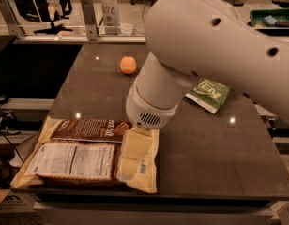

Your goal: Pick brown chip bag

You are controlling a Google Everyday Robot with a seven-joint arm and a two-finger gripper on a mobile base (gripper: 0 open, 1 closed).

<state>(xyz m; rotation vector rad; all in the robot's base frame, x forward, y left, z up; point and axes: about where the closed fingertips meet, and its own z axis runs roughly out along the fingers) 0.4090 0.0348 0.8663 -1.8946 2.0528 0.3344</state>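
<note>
The brown chip bag (86,130) lies flat at the front left corner of the dark table (215,149), white nutrition panel up, cream-yellow edges showing. My gripper (131,163) hangs from the big white arm (182,64) and sits low over the bag's right end, on or just above its cream edge. The arm's wrist hides the bag's upper right corner. The smaller green chip bag (209,94) lies at the right, partly behind the arm.
A small orange fruit (128,65) sits at the back middle of the table. The bag's left end reaches the table's left and front edges. Desks, a rail and chairs stand behind the table.
</note>
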